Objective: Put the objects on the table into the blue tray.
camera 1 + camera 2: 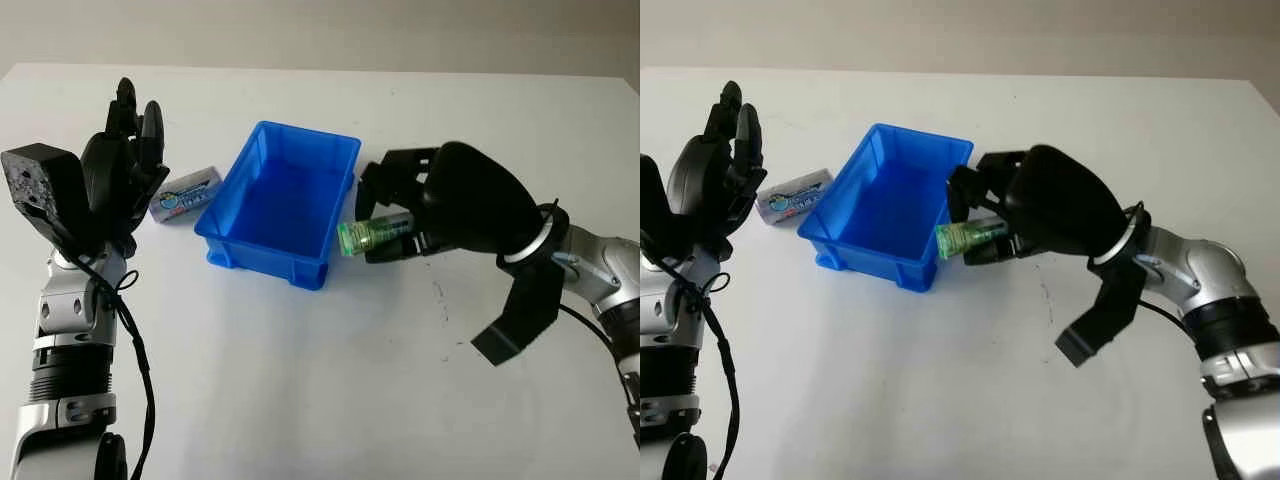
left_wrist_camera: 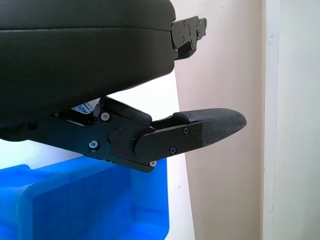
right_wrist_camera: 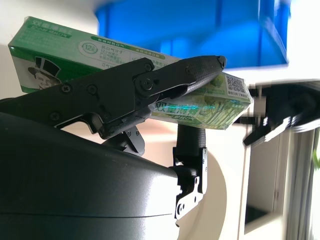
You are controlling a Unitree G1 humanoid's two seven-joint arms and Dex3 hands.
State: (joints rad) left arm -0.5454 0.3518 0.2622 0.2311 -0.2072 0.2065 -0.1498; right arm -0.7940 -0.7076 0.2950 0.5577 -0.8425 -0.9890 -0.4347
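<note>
While the left hand (image 1: 125, 160) was raised, open and holding nothing, at the left of the white table (image 1: 300, 380), it stood clear of the work and just beside a small silver-and-blue packet (image 1: 183, 195), which lay flat on the table near the outer left wall of the blue tray (image 1: 232, 245); this packet had not yet been collected. The tray itself, at the centre, appeared to contain nothing as yet. To its right, the right hand (image 1: 395, 215) had its fingers (image 3: 165, 82) closed around a green box of toothpaste, gripped across its long faces so that one end projected toward the tray. The box was held off the table, level with and just beside the tray's near right corner, probably so that it could be carried over the rim and released inside. Judged from this arrangement, the task was at an early stage, with both objects outside the tray.
</note>
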